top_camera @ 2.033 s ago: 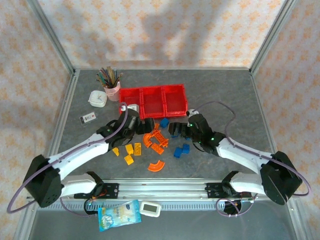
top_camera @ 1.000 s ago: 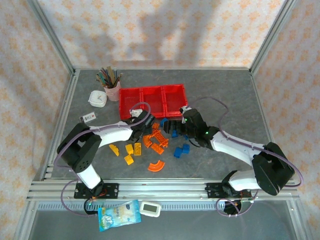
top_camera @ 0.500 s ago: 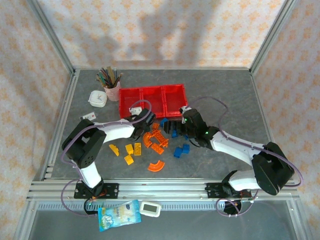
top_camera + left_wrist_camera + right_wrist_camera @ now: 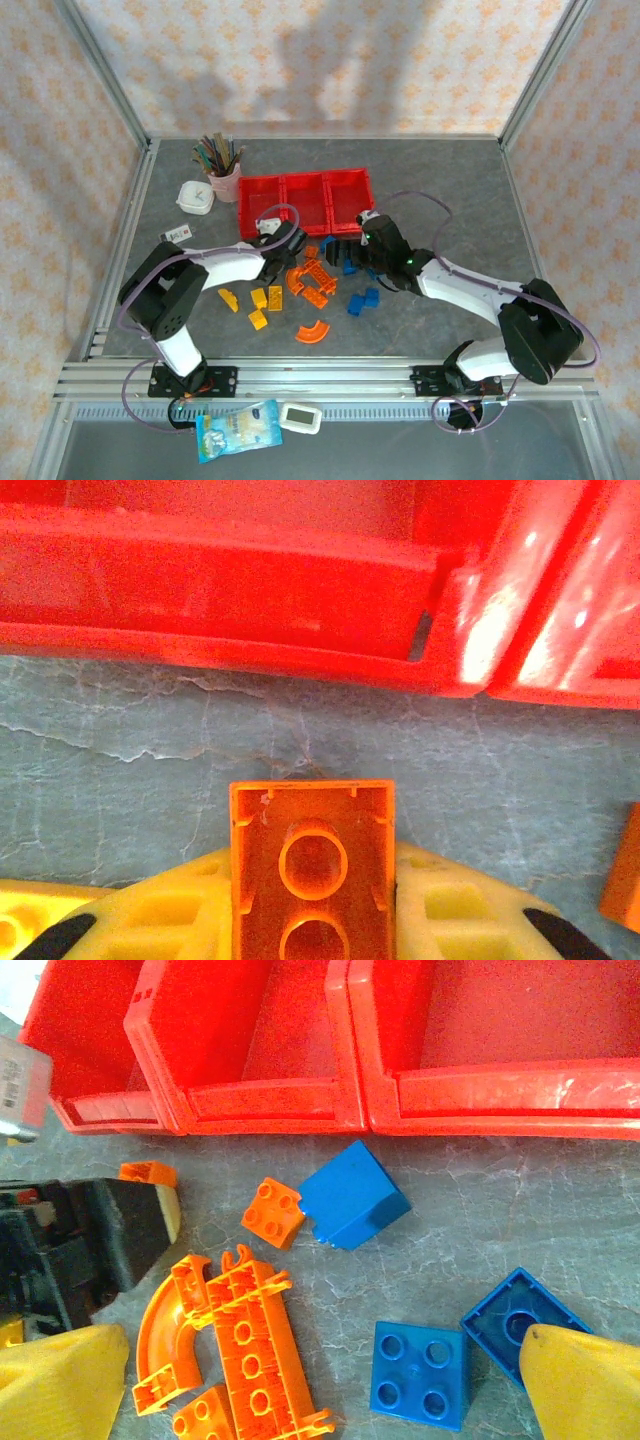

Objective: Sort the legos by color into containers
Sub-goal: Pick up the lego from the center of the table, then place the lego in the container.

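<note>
As left gripper [image 4: 312,925] pinches orange brick [image 4: 312,845], underside shows; perhaps two tubes

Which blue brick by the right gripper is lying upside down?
The blue brick by the yellow fingertip: its hollow underside faces up. The middle blue brick shows four studs; the blue block nearer the bins shows smooth faces.

Two arms [image 4: 228,264]: white shells, black joints and bases, thin purple-grey cables [image 4: 413,194] looping alongside, yellow tool fingers [image 4: 582,1388].
</note>
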`<move>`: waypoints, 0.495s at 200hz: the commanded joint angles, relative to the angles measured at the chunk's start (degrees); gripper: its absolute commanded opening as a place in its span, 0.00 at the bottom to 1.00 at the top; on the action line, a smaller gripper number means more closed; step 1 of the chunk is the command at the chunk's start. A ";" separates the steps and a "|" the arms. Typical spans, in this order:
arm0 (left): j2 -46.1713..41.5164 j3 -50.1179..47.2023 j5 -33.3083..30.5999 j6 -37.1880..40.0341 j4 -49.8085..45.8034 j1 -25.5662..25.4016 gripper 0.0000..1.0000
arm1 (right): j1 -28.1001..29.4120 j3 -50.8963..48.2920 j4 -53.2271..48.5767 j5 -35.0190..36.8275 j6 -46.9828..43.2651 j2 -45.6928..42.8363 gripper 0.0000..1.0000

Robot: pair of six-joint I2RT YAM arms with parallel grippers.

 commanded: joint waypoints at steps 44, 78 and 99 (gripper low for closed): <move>-13.42 -0.94 -2.34 2.30 -5.38 0.67 0.18 | 0.17 6.03 -3.99 -0.58 -0.43 -3.28 1.00; -14.35 4.03 -3.51 5.80 -5.74 3.66 0.18 | 0.17 7.55 -1.75 0.61 1.86 -2.06 1.00; -10.82 8.28 -1.65 7.75 -5.60 6.87 0.18 | 0.17 9.10 -1.60 1.35 2.21 -0.11 1.00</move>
